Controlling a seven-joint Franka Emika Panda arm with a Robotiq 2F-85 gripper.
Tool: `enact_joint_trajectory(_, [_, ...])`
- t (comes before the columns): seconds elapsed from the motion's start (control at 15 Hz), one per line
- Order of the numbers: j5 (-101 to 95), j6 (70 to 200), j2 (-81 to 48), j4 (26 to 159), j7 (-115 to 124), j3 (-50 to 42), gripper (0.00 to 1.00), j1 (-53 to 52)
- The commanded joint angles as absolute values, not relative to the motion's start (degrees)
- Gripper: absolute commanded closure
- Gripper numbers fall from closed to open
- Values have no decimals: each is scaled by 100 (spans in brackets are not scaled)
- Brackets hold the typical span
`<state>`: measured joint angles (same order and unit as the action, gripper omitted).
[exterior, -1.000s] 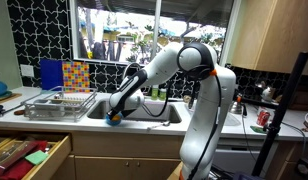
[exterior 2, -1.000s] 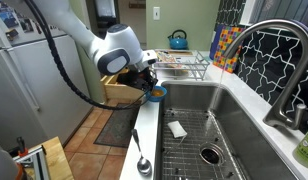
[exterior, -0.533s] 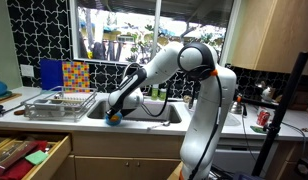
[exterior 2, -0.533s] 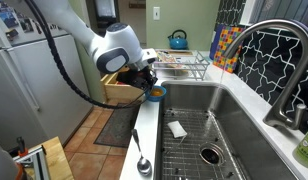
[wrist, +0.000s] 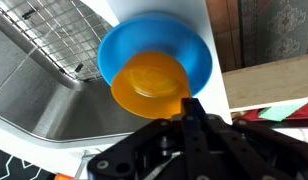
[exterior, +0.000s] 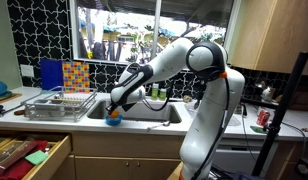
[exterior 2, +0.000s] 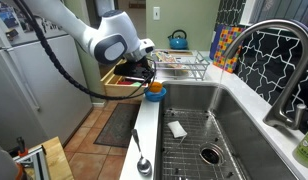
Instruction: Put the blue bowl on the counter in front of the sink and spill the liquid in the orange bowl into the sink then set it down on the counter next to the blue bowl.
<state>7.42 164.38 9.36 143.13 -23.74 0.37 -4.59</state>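
Claw (wrist: 190,106) clenched on small round orange plastic bowl (wrist: 149,82) rim; thin pinch may slip, spilling short of stainless-steel sink (exterior 2: 194,105).

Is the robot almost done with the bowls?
Not yet. Done: the blue bowl sits on the counter by the sink. In hand: the gripper pinches the rim of the orange bowl. Left: tipping it into the sink, then setting it beside the blue bowl.

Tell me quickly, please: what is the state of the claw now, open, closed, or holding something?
Claw: closed, pinching the rim of the small round orange plastic bowl, which is lifted up out of the shallow round blue plastic bowl.
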Motion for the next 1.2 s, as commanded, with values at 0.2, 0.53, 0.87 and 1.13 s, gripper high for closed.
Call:
enact_joint_trajectory(0.2, [744, 15256, 1916, 14547, -2903, -371, 100, -731])
enact_joint_trajectory(0.53, [1172, 15413, 1999, 14379, -3212, -781, 100, -880])
enact_joint_trajectory(0.87, [1187, 15408, 2025, 14378, -3261, -821, 100, -909])
enact_joint_trajectory(1.13, [2019, 15237, 1843, 13855, -3122, -1448, 100, -919])
